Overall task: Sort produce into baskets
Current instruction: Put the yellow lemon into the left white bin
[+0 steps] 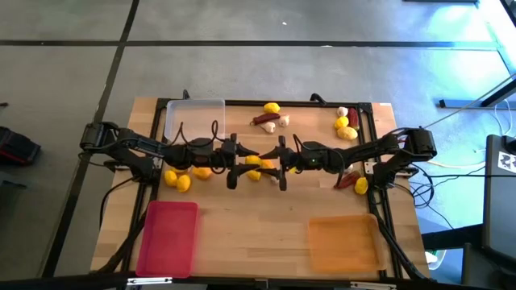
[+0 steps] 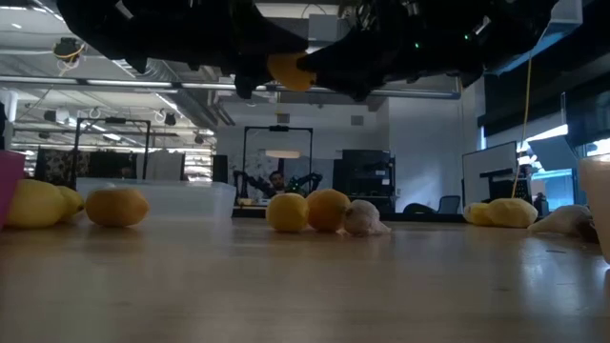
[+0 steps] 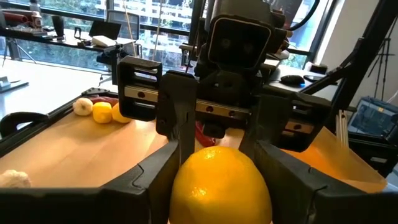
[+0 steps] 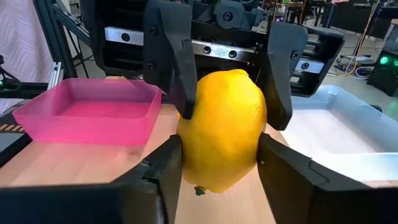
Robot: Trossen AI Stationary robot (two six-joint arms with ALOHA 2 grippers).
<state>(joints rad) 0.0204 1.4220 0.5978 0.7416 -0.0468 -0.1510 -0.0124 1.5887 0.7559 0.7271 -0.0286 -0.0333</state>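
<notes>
The lemon (image 4: 221, 130) fills both wrist views. It hangs above the bench (image 1: 258, 234), caught between the two arms where they meet over the middle. My left fingers (image 3: 149, 180) are half closed and clamped on its sides. The right fingers (image 4: 155, 174) come from the opposite side, also about half open, and lie against the same fruit, so both have hold of it.

The lemon's long axis runs across the fingers' closing line, so they pinch its narrow waist. One pointed end juts out past the right fingers; I cannot tell whether it faces the bench.

Directly below the fingers sit more lemons (image 2: 307, 211) and a garlic bulb (image 2: 363, 219). Other produce lies loose near each arm.

Farther out, the clear tray (image 1: 193, 121), pink tray (image 1: 169, 234) and orange tray (image 1: 343, 242) look empty. I judge the sorting barely begun, with nearly everything left.
</notes>
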